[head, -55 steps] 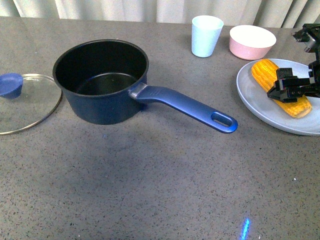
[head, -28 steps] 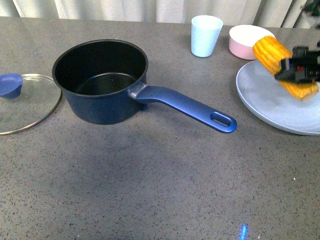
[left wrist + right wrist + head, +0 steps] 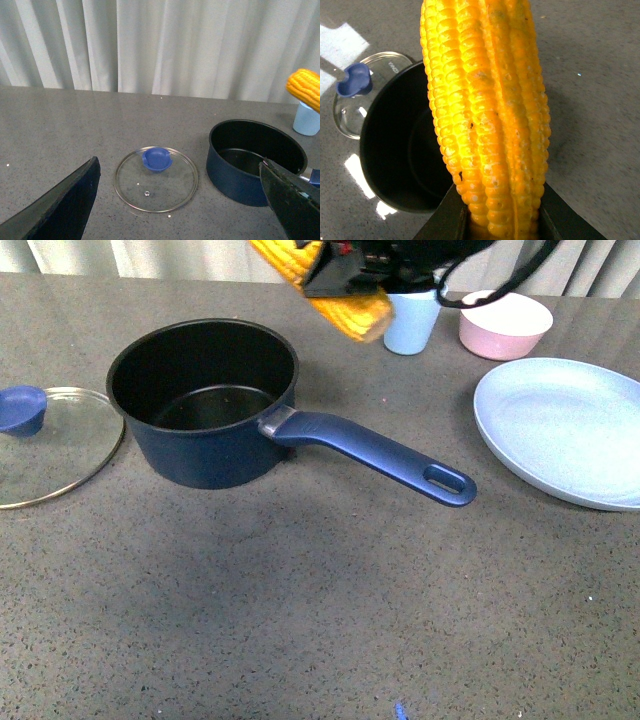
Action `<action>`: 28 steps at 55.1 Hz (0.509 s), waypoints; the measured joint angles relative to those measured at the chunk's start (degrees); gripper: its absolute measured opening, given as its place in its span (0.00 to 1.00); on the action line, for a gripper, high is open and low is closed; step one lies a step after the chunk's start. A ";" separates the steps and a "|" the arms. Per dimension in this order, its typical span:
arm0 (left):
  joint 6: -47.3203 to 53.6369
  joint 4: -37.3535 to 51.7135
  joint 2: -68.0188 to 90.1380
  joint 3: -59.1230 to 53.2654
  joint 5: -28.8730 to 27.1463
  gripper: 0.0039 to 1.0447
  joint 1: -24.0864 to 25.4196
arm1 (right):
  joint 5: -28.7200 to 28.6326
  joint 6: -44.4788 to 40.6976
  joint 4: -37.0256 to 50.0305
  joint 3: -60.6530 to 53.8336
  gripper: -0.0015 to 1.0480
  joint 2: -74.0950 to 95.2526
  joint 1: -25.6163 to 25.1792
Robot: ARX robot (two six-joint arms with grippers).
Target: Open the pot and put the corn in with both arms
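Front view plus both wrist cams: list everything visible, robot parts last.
pot: 1, dark blue with black inside, table centre-left, open and empty, handle pointing right and toward the camera
lid: 1, clear glass with blue knob, flat on the table left of the pot
corn: 1, yellow-orange, in the air behind the pot's right side
cup: 1, pale blue, far side of the table, partly hidden by the arm
bowl: 1, pink, right of the cup
plate: 1, pale blue, right side, empty
table: 1, grey speckled
curtain: pale, behind the table
right claw: black, shut on the corn
left claw: black, open, empty, facing the lid
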 joint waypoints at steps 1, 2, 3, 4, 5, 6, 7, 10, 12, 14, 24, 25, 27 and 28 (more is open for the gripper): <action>0.00 0.00 0.00 0.00 0.00 0.92 0.00 | 0.02 -0.02 -0.46 1.11 0.19 0.83 0.59; 0.00 0.00 0.00 0.00 0.00 0.92 0.00 | 0.04 -0.07 -0.72 1.70 0.19 1.29 0.87; 0.00 0.00 0.00 0.00 0.00 0.92 0.00 | 0.04 -0.07 -1.18 2.84 0.19 2.12 1.38; 0.00 0.00 0.00 0.00 0.00 0.92 0.00 | 0.04 -0.11 -1.38 3.37 0.19 2.51 1.62; 0.00 0.00 0.00 0.00 0.00 0.92 0.00 | 0.07 -0.20 -1.81 4.42 0.19 3.34 2.05; 0.00 0.00 0.00 0.00 0.00 0.92 0.00 | 0.07 -0.20 -2.01 4.94 0.19 3.78 2.27; 0.00 0.00 0.00 0.00 0.00 0.92 0.00 | 0.11 -0.22 -2.43 5.88 0.19 4.57 2.67; 0.00 0.00 0.00 0.00 0.00 0.92 0.00 | 0.28 -0.33 -3.10 7.69 0.19 6.14 3.43; 0.00 0.00 0.00 0.00 0.00 0.92 0.00 | 0.31 -0.44 -3.54 8.94 0.19 7.21 3.93; 0.00 0.00 0.00 0.00 0.00 0.92 0.00 | 0.31 -0.50 -3.87 10.03 0.19 8.22 4.39; 0.00 0.00 0.00 0.00 0.00 0.92 0.00 | 0.72 -1.29 -6.58 16.09 0.19 13.38 6.97; 0.00 0.00 0.00 0.00 0.00 0.92 0.00 | 0.72 -1.31 -6.84 16.76 0.19 13.94 7.23; 0.00 0.00 0.00 0.00 0.00 0.92 0.00 | 0.74 -1.36 -7.50 18.43 0.19 15.15 7.76; 0.00 0.00 0.00 0.00 0.00 0.92 0.00 | 0.83 -1.36 -7.74 18.99 0.19 15.58 7.98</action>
